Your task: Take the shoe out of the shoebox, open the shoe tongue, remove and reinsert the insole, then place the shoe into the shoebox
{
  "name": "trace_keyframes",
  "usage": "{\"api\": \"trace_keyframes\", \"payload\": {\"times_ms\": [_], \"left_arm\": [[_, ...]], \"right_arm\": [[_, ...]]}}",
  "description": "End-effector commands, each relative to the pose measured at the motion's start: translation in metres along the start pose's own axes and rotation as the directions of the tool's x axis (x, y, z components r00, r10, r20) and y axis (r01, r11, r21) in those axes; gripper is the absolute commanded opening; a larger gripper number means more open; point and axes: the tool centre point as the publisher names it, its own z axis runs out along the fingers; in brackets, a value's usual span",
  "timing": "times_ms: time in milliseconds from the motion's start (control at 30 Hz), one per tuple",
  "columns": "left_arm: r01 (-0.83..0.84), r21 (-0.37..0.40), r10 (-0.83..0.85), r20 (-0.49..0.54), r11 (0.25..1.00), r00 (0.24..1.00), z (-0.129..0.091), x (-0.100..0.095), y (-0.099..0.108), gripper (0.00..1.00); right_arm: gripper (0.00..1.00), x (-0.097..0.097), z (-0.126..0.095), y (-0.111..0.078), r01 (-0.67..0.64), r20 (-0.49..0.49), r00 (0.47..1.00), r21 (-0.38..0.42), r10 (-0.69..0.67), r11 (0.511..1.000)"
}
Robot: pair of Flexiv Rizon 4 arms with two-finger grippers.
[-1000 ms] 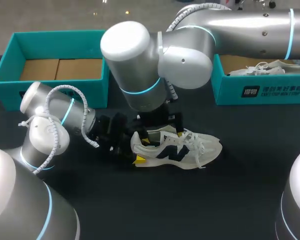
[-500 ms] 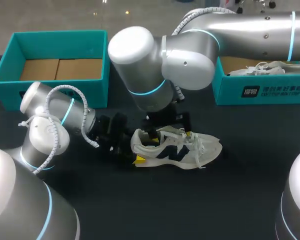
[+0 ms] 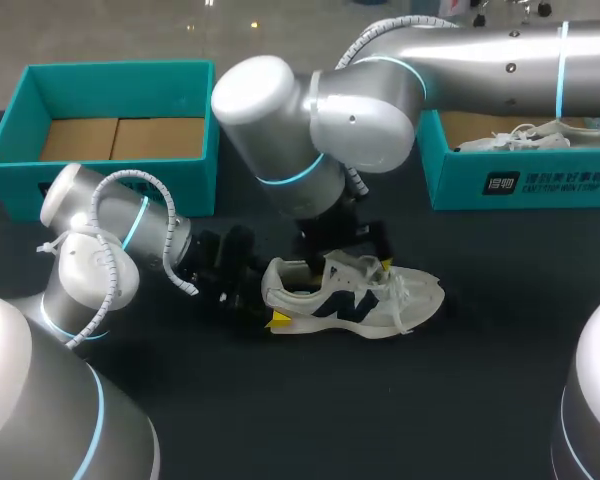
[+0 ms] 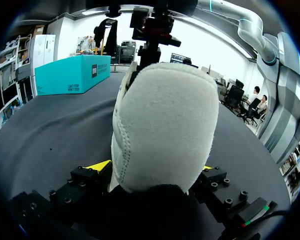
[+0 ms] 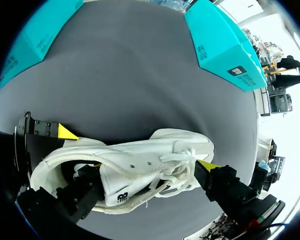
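Observation:
A white sneaker with dark side marks stands upright on the black table, toe pointing right. My left gripper sits low at its heel. In the left wrist view the heel fills the gap of the left gripper, and a yellow tip presses each side, so it is shut on the shoe. My right gripper hangs over the shoe's mouth. In the right wrist view that gripper stands open astride the tongue and laces, one finger by the shoe's opening, the other outside the laces.
A teal shoebox with a cardboard floor stands at the back left. A second teal box at the back right holds another white shoe. Bare black table lies in front of the sneaker.
My right arm has swung a little to the right, and its gripper has slid along the shoe toward the laces. The shoe and left gripper have stayed in place.

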Motion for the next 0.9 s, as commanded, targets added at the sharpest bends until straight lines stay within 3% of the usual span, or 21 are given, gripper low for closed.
{"api": "trace_keyframes", "payload": {"times_ms": [33,167,267,300,333,367,500,667,900], "left_arm": [[0.0,-0.001,0.0,0.0,1.0,1.0,0.001,-0.001,0.002,0.0],[0.0,-0.001,0.0,0.0,1.0,1.0,0.001,-0.001,0.002,0.0],[0.0,-0.001,0.0,0.0,1.0,1.0,0.001,-0.001,0.002,0.0],[0.0,-0.001,0.0,0.0,1.0,1.0,0.001,-0.001,0.002,0.0],[0.0,-0.001,0.0,0.0,1.0,1.0,0.001,-0.001,0.002,0.0],[0.0,-0.001,0.0,0.0,1.0,1.0,0.001,-0.001,0.002,0.0],[0.0,-0.001,0.0,0.0,1.0,1.0,0.001,-0.001,0.002,0.0],[0.0,-0.001,0.0,0.0,1.0,1.0,0.001,-0.001,0.002,0.0],[0.0,-0.001,0.0,0.0,1.0,1.0,0.001,-0.001,0.002,0.0]], "right_arm": [[1.0,-0.017,-0.003,0.006,-0.02,-0.004,1.0,0.002,0.02,1.0],[1.0,-0.032,-0.01,0.011,-0.061,-0.033,0.998,0.003,0.061,0.998],[1.0,-0.04,-0.014,0.012,-0.079,-0.118,0.99,0.025,0.081,0.997],[0.9,-0.041,-0.014,0.012,-0.084,-0.158,0.983,0.034,0.089,0.996],[0.61,-0.042,-0.013,0.013,-0.085,-0.192,0.977,0.042,0.091,0.996],[0.44,-0.043,-0.012,0.013,-0.086,-0.233,0.968,0.052,0.095,0.995],[0.0,-0.043,-0.006,0.014,-0.076,-0.341,0.934,0.091,0.102,0.993],[0.0,-0.044,-0.005,0.013,-0.071,-0.376,0.921,0.1,0.103,0.992],[0.0,-0.063,0.0,0.017,-0.072,-0.398,0.911,0.114,0.112,0.991]]}}
